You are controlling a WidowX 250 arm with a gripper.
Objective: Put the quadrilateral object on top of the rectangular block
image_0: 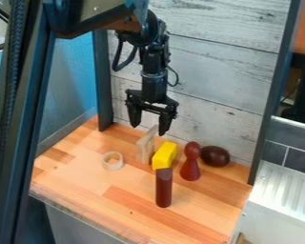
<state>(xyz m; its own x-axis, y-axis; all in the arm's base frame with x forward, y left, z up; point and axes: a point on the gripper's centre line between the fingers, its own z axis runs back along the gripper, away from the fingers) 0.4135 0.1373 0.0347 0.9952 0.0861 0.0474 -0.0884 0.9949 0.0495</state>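
The black gripper (148,127) hangs open over the back of the wooden table, its two fingers apart and pointing down, with nothing held between them. Beneath it stands a pale wooden piece (146,146), upright with a slanted top. Right beside that piece is a yellow block (165,155) with angled faces. In front of the yellow block a dark red-brown upright block (163,188) stands on end. Which of these is the quadrilateral object and which the rectangular block I cannot tell for certain.
A pale wooden ring (112,161) lies at the left. A red pawn-like figure (190,162) and a dark brown egg-shaped object (215,156) are at the right. A whitewashed plank wall (212,71) closes off the back, and dark posts flank the table (91,190).
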